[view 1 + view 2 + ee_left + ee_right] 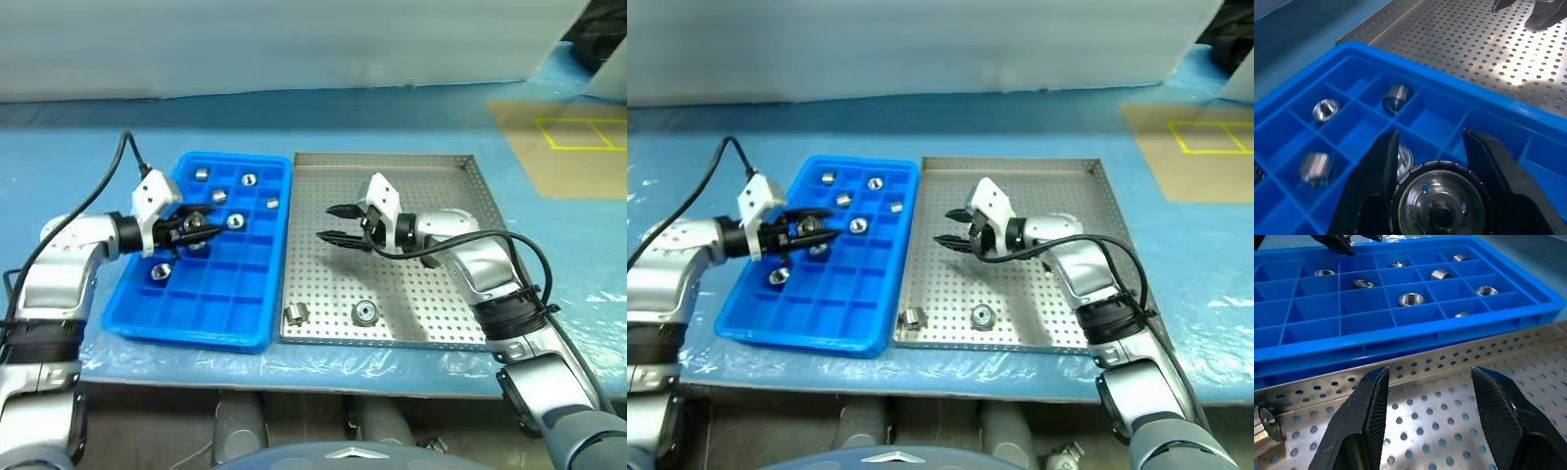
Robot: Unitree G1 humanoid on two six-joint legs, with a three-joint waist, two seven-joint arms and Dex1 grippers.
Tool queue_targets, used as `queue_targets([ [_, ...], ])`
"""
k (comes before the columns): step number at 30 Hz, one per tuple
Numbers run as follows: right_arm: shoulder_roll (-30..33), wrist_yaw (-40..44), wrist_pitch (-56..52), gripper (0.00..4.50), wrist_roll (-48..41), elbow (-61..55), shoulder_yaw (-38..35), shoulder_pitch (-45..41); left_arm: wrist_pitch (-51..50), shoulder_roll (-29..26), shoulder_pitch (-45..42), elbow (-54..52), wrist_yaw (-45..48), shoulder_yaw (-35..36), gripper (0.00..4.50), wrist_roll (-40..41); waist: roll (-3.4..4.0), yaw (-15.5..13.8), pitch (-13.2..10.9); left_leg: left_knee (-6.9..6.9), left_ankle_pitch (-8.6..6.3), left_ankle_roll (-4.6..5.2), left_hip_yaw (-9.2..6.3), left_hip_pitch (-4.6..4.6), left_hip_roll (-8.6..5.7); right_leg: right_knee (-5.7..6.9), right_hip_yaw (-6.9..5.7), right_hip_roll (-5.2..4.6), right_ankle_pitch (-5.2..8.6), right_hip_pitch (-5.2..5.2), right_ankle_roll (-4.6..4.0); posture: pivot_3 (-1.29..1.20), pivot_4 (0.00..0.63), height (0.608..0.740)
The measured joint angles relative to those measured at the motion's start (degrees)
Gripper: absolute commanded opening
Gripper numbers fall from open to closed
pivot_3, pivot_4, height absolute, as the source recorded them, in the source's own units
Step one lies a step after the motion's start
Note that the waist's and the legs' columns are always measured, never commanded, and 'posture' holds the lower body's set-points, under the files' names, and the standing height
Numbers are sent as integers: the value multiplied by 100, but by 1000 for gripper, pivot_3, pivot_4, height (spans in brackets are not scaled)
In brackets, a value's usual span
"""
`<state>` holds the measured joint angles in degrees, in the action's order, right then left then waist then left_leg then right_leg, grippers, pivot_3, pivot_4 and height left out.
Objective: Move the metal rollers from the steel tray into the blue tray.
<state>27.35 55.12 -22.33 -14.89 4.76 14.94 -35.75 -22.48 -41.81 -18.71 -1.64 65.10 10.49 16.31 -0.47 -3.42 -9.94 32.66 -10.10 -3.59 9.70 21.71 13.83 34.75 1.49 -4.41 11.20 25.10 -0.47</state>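
A blue tray (211,328) of square compartments sat on the bench (59,171) immediately beside a perforated steel tray (431,191), the two touching along one long rim atop a blue covering. The left gripper (201,227) hovered over the blue tray's middle rows, its jaws pinching a metal roller (1437,203), which the left wrist view showed as a shiny disc with a central hole wedged between the two black fingers (1371,181). Several more rollers lay one to a compartment: one near the far corner (202,174), one beside it (249,180), one by the rim next to the steel tray (271,204), one close to the gripper's tips (235,221) and one nearer the robot at the tray's outer side (160,271). The right gripper (336,222) was poised above the steel tray's far left portion, pointing toward the blue tray, its jaws spread apart and holding nothing; the right wrist view showed bare perforated metal between its fingers (1369,406). Two rollers were left in the steel tray, both near its front rim: one in the front left corner (296,314) and another a little to its right (364,313).
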Motion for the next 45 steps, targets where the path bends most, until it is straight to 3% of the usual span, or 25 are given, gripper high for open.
queue_targets([
  [3, -177, 203, 236, 2725, 95, 395, 41, -148, -268, -167, 864, -658, -165, 298, 1747, 223, -3, -94, 0, -2, 6, -11, -2, -1, 5, 3, -6, 2, 1, 6, 2, 122, 150, 740],
  [7, -357, 381, 415, 2725, 187, 684, 107, -197, -585, -194, 1326, -1340, -458, 537, 1747, 501, -5, -230, -1, -3, 18, -31, -10, -3, 9, 13, -6, 1, 2, 5, 3, 165, 150, 740],
  [14, -629, 546, 592, 2725, 346, 1070, 144, -441, -737, -196, 2391, -1963, -795, 573, 1747, 610, -10, -218, 2, -34, 32, -54, -18, -11, 12, 12, -2, 10, 3, 17, 5, 197, 150, 740],
  [28, -759, 602, 672, 2725, 468, 1228, 145, -486, -642, -196, 2459, -1728, -1091, 265, 1747, 526, -10, -243, 3, -43, 38, -64, -26, -3, 15, 10, -4, 13, 8, 23, -1, 165, 150, 740],
  [35, -757, 581, 668, 2725, 467, 1227, 121, -470, -662, -288, 2268, -1419, -1056, 235, 3963, 525, -8, -222, 4, -43, 40, -67, -25, -11, 14, 16, -4, 14, 8, 21, -1, 139, 150, 740],
  [45, -742, 442, 586, 2725, 465, 1103, 35, -318, -817, -310, 1712, -1181, -1028, 4, 3963, 650, -10, -215, 5, -41, 43, -71, -25, -13, 13, 22, -3, 14, 7, 18, -1, 76, 150, 740],
])
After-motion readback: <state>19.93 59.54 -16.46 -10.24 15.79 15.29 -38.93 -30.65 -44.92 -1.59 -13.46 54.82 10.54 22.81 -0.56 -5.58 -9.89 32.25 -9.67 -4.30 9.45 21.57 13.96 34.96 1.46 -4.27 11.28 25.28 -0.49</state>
